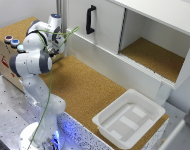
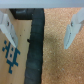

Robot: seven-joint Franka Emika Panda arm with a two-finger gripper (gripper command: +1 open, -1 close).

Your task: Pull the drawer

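The sliding cabinet door is a white panel [image 1: 97,22] with a black vertical handle [image 1: 90,19], at the back of the cork counter in the exterior view. My gripper [image 1: 58,50] hangs over the counter's far left end, well to the exterior view's left of the handle and apart from it. It is partly hidden by my own arm. In the wrist view the gripper [image 2: 41,29] is open and empty, its two pale fingers [image 2: 73,27] spread wide over the cork. The handle does not show in the wrist view.
An open cabinet compartment [image 1: 155,55] with a cork floor lies to the exterior view's right of the sliding door. A white plastic tray [image 1: 129,118] sits on the counter's near right end. A wooden box [image 1: 7,52] stands at the left. A dark strip [image 2: 35,47] runs beneath the gripper.
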